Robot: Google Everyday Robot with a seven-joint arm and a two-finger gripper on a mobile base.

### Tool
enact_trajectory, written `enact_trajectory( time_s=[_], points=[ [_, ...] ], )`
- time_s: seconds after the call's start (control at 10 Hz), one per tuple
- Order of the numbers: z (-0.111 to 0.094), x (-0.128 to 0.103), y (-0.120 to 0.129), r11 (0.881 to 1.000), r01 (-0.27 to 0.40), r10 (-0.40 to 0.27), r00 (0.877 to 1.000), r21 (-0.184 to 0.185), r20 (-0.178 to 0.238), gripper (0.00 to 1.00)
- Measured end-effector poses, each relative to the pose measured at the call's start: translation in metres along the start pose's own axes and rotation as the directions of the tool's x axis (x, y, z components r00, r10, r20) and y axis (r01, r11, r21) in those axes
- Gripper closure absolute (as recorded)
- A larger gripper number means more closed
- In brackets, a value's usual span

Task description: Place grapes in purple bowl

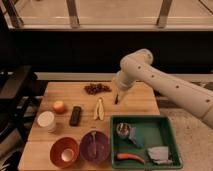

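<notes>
Several items seen on wooden table (142, 102): orange fruit (59, 106), black remote (75, 115) and white cup (46, 121) at left; yellow peel-like piece (99, 109) at centre. Orange-red bowl (64, 151) set at near edge, just left of purple bowl (95, 146). Green tray (155, 131) at near right, loaded with metal cup (125, 131), orange item (131, 157), grey cloth (159, 154). Peel-like piece lies between grapes (97, 88) and purple bowl. Grapes found at far centre: dark reddish, knobbly, elongated bunch, laid flat. Gripper (117, 97) held just right of bunch, pointed down, apart from it; jaws spread, nothing gripped.
</notes>
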Motion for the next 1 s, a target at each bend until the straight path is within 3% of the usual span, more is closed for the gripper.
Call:
enact_trajectory(
  time_s=[0.2,0.5,0.8,1.0],
  points=[
    [0.037,-0.003,-0.029,0.999,0.035,-0.035,0.999,0.014,0.010,0.35],
    [0.071,-0.010,-0.076,0.995,0.080,-0.082,0.996,0.065,0.031,0.35],
    [0.083,-0.022,-0.122,0.988,0.114,-0.123,0.989,0.102,0.082,0.35],
    [0.083,-0.025,-0.131,0.987,0.118,-0.129,0.987,0.107,0.096,0.35]
  ],
)
